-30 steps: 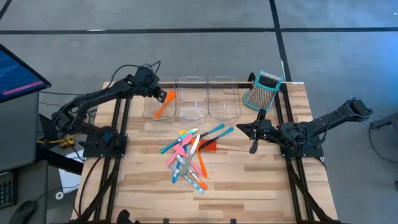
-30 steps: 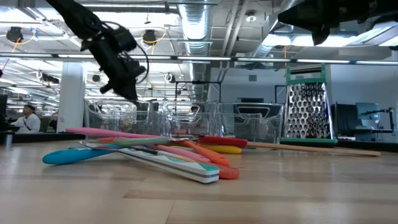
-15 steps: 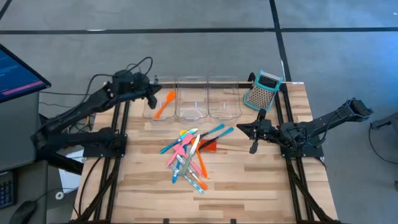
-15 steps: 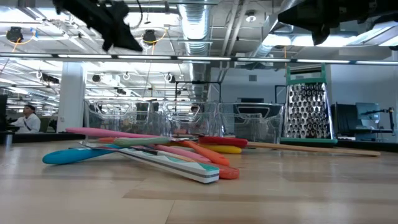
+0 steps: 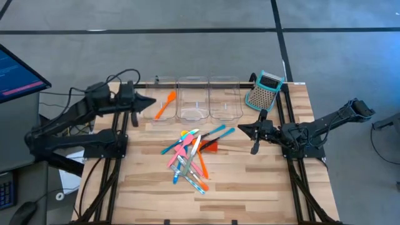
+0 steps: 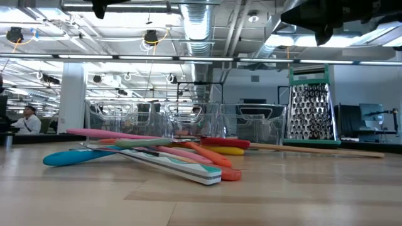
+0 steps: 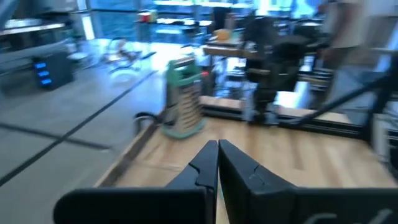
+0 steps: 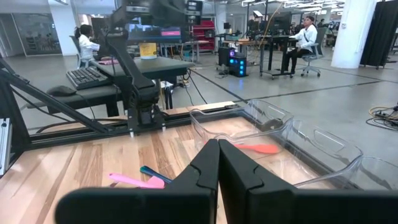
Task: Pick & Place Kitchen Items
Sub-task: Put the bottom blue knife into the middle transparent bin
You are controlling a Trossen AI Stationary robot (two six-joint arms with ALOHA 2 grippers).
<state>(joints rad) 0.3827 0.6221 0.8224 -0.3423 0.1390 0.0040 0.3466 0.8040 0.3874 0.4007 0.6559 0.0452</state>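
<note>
My left gripper [image 5: 149, 102] hangs pressed together and empty at the left edge of the wooden worktop [image 5: 262, 175], just beside the leftmost of three clear plastic bins [image 5: 192, 98], where one slim orange plastic spatula [image 5: 164, 105] lies, sorted there, I judge, as the first placed item. My right gripper [image 5: 241, 129], also closed on nothing, waits near the right side of the pile of slim coloured plastic utensils [image 5: 189, 157], roughly a dozen crossed over each other mid-worktop, awaiting picking. One teal-and-grey box grater [image 5: 263, 89] stands upright just right of the bins.
</note>
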